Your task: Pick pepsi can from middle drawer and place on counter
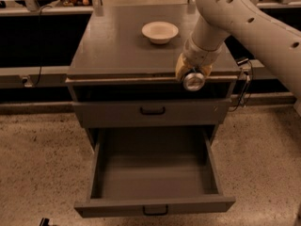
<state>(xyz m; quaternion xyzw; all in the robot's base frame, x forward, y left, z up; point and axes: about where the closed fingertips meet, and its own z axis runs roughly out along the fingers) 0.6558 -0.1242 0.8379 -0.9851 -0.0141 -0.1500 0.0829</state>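
My gripper hangs from the pale arm at the counter's front edge, right of centre. It is closing around the pepsi can, which lies on its side with its round silver end facing the camera; the blue body is hidden. The can is at the level of the counter's front lip, over the dark gap under the top. The middle drawer is pulled wide open at the bottom of the cabinet, and nothing shows inside it.
A pale bowl stands on the counter at the back, left of the arm. A shallower drawer front with a dark handle is closed above the open drawer. A cable hangs at the cabinet's right side. Speckled floor surrounds the cabinet.
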